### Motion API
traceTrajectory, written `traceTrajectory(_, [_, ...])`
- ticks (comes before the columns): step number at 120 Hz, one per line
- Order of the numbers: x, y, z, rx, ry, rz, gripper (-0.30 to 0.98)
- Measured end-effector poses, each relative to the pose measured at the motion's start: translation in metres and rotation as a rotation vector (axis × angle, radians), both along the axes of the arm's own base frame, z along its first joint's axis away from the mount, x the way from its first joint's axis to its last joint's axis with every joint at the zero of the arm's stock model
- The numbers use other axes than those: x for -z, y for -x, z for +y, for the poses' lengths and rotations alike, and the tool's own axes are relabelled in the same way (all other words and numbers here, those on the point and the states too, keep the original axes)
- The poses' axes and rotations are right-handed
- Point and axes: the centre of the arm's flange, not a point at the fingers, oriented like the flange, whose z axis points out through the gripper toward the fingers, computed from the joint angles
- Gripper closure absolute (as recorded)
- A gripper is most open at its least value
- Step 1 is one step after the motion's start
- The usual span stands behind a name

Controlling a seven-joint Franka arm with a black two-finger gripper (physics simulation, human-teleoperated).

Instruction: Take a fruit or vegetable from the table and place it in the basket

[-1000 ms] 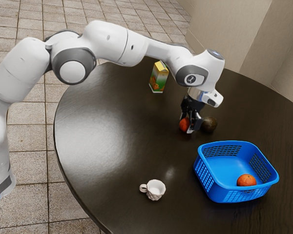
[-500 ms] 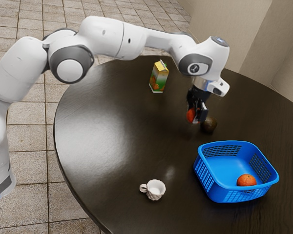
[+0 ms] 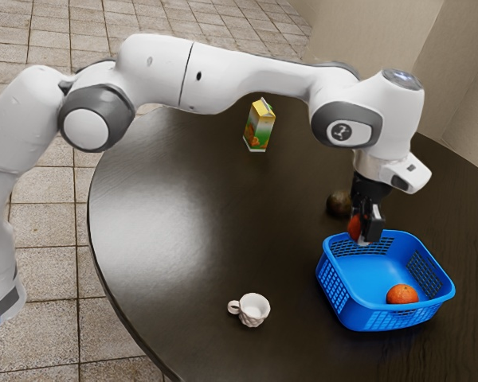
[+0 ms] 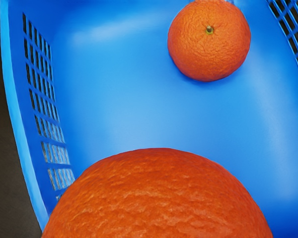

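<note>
My gripper (image 3: 366, 231) is shut on a reddish-orange fruit (image 3: 354, 228), held above the far rim of the blue basket (image 3: 328, 280). The same held fruit (image 4: 159, 198) looms large in the wrist view, with the basket's blue floor (image 4: 124, 109) beyond it. A second orange (image 3: 402, 294) lies inside the basket, on its floor toward the exterior view's right; the wrist view has this orange (image 4: 209, 40) apart from the held one. On the table behind the basket rests a dark round fruit or vegetable (image 3: 338, 204), partly beside my gripper.
A white cup (image 3: 254, 309) stands on the dark round table (image 3: 175, 239), to the exterior view's left of the basket. Farther back is an upright juice carton (image 3: 259, 126).
The held fruit has risen from the table beside the dark one and travelled with my gripper toward the exterior view's right, to the basket. The basket and its orange have stayed put.
</note>
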Motion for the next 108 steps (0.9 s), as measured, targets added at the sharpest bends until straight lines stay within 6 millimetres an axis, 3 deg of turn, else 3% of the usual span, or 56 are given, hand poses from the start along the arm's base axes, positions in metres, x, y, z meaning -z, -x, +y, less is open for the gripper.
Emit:
traceTrajectory(13, [0.018,-0.015,-0.001,-0.019,0.018,-0.044,0.35])
traceTrajectory(30, [0.026,-0.034,-0.004,-0.040,0.061,-0.147,0.35])
traceTrajectory(49, [0.065,-0.064,0.001,-0.081,0.106,-0.229,0.35])
traceTrajectory(76, [0.057,-0.067,-0.017,-0.091,0.158,-0.313,0.34])
traceTrajectory(89, [0.055,-0.070,-0.012,-0.109,0.173,-0.325,0.16])
traceTrajectory(104, [0.043,-0.063,-0.017,-0.114,0.185,-0.318,0.07])
traceTrajectory(108, [0.031,-0.058,-0.012,-0.134,0.180,-0.298,0.05])
